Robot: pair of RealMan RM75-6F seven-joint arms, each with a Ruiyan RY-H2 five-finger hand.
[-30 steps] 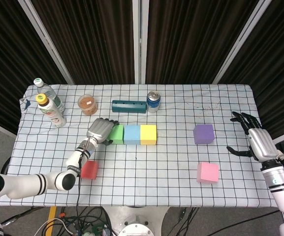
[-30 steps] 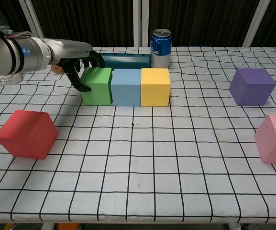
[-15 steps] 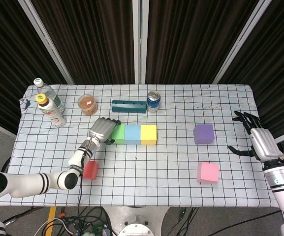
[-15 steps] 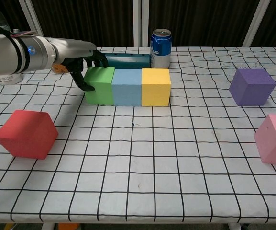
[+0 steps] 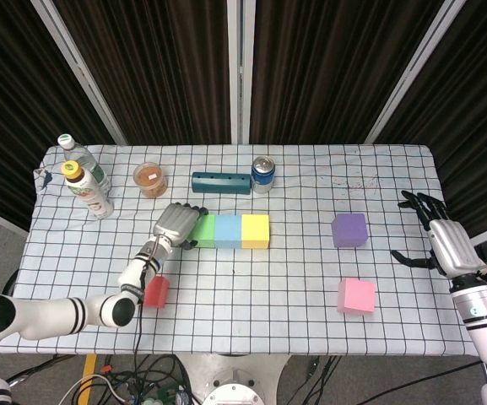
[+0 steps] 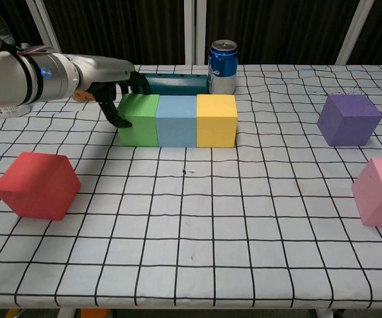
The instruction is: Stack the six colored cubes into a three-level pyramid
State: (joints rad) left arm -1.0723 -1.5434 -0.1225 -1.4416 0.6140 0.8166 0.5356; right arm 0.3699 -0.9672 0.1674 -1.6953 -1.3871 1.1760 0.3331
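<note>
The left hand [image 6: 114, 93] is pressed against the green cube [image 6: 138, 119], nothing gripped; blue [image 6: 176, 120] and yellow [image 6: 216, 120] cubes are lined up beyond it. The right hand [image 5: 441, 240] is kept spread, empty.

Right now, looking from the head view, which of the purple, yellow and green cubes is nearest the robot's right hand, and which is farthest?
Measured from the right hand at the table's right edge:
1. Purple cube, nearest, behind the pink cube on the right side.
2. Yellow cube, the right end of the middle row.
3. Green cube, farthest, at the row's left end, beside the left hand.
</note>
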